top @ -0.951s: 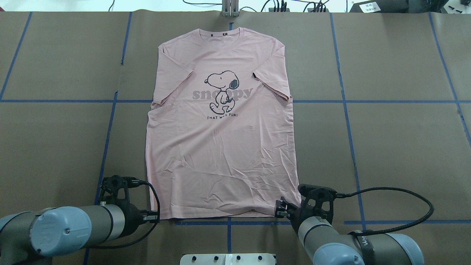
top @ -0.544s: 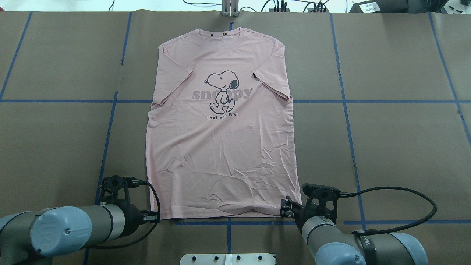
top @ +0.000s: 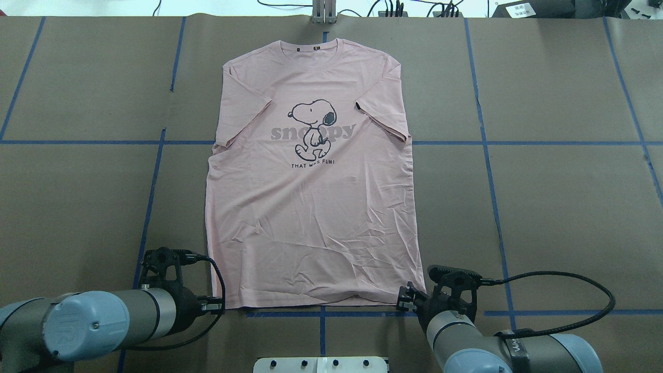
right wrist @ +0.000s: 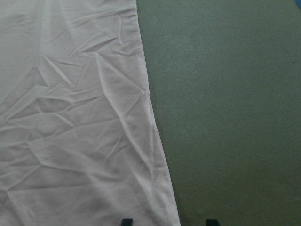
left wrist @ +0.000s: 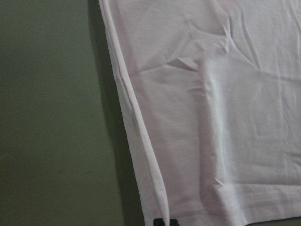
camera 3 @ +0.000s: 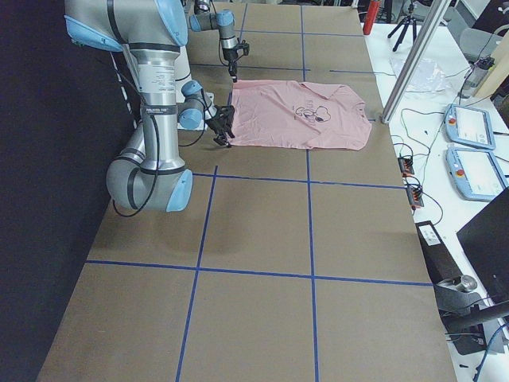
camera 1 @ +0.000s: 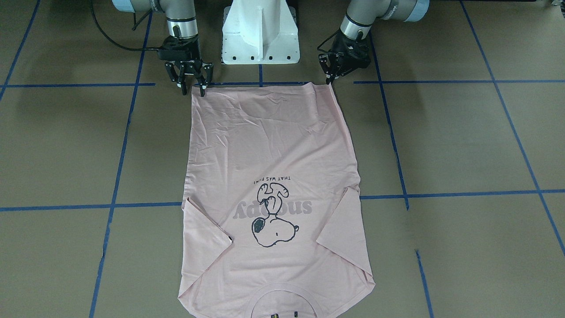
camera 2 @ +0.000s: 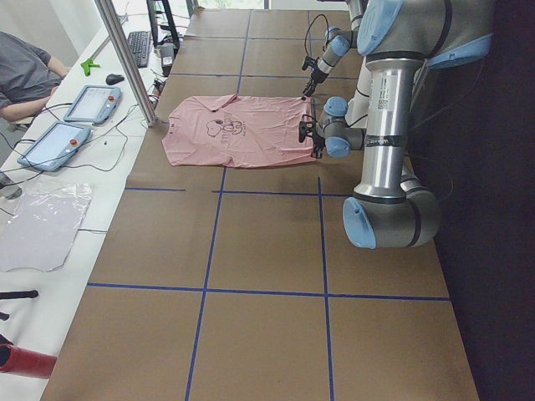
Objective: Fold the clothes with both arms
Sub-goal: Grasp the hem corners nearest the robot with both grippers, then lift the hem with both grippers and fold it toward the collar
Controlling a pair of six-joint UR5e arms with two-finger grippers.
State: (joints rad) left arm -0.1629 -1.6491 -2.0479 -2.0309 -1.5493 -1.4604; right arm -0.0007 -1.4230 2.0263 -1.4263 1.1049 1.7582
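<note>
The pale pink T-shirt [top: 311,207] lies flat and face up on the brown table, collar at the far end and hem towards me. It also shows in the front view [camera 1: 273,145]. My left gripper [top: 220,306] lies low at the hem's left corner. In the left wrist view a single dark tip of the left gripper [left wrist: 165,221] sits at the frame's bottom edge on the shirt's [left wrist: 211,117] corner edge, shut on it. My right gripper [camera 1: 193,90] stands open at the hem's other corner. Its fingers straddle the shirt's [right wrist: 70,117] side edge in the right wrist view.
The white pedestal base [camera 1: 260,31] stands between the arms, just behind the hem. Blue tape lines [top: 487,142] cross the brown table cover. A metal pole [camera 2: 125,58], tablets [camera 2: 92,102] and a seated person [camera 2: 25,75] are at the far side.
The right gripper has slid outward along the hem and a little back, ending at the shirt's corner. The left arm and the shirt have not moved.
</note>
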